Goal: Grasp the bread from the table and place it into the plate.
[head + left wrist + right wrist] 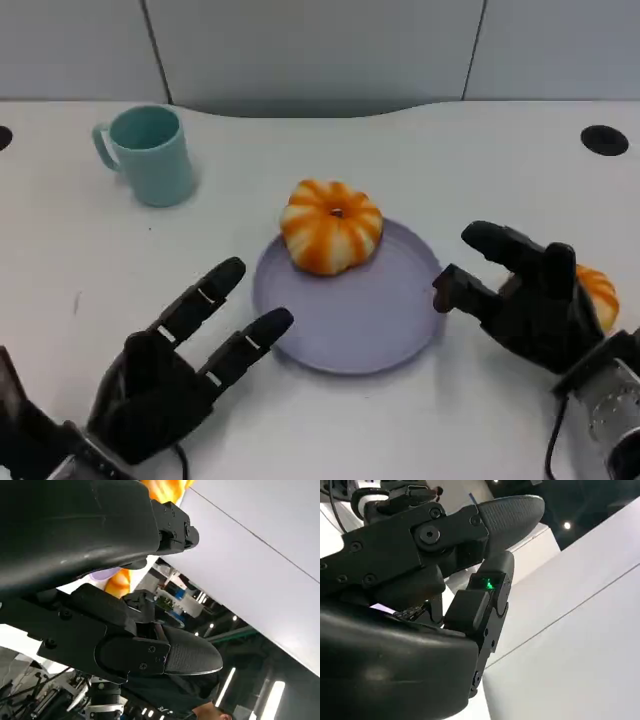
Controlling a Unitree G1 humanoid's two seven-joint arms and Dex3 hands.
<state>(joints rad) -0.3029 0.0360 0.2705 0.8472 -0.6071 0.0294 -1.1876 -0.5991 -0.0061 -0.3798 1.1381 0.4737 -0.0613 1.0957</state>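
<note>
Mug (150, 155): a light teal mug is seen upright at the far left of the white counter (420, 150), its handle turned to the left, well apart from the other things.
Left hand (175, 365): seen at the near left, held above the counter with its fingers (205, 290) spread and stretched toward the plate; nothing is held. One fingertip lies just beside the plate's near-left rim.
Plate (360, 330): a round lavender plate is seen at the middle of the counter, between the two hands.
Bread on the plate (331, 226): a pumpkin-shaped bread, orange with pale stripes, is seen resting on the far-left part of the plate.
Right hand (525, 295): seen just right of the plate, its fingers curved and apart; nothing is held.
Second bread (598, 296): an orange striped bread is seen at the far right, largely hidden behind the right hand; contact between them cannot be told.
Hole (604, 139): a dark round opening is seen in the counter at the far right.
</note>
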